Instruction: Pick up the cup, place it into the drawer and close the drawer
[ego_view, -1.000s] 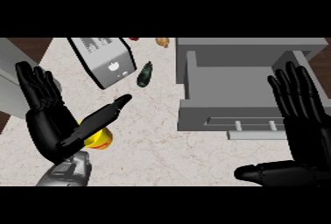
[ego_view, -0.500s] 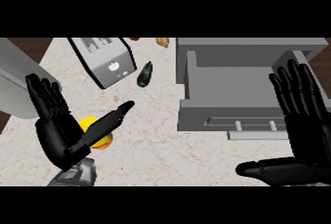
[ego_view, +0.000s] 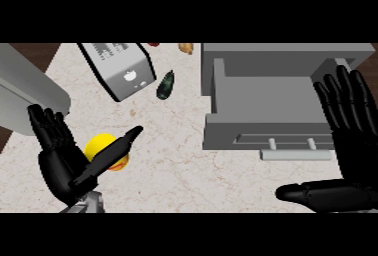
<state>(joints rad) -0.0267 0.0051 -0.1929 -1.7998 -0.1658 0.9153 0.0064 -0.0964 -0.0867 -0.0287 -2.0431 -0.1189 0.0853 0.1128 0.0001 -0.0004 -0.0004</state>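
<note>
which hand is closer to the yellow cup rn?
Left. The left hand is open right at the cup, fingers to its left, thumb crossing in front. The right hand is far across the counter, open beside the drawer.

The pale marbled counter (ego_view: 177, 150) carries a yellow cup (ego_view: 97, 144) near its left edge. A dark green item (ego_view: 165, 85) and a slanted grey box (ego_view: 122, 70) lie toward the far edge. An open grey drawer (ego_view: 266, 95) takes up the right side.
</note>
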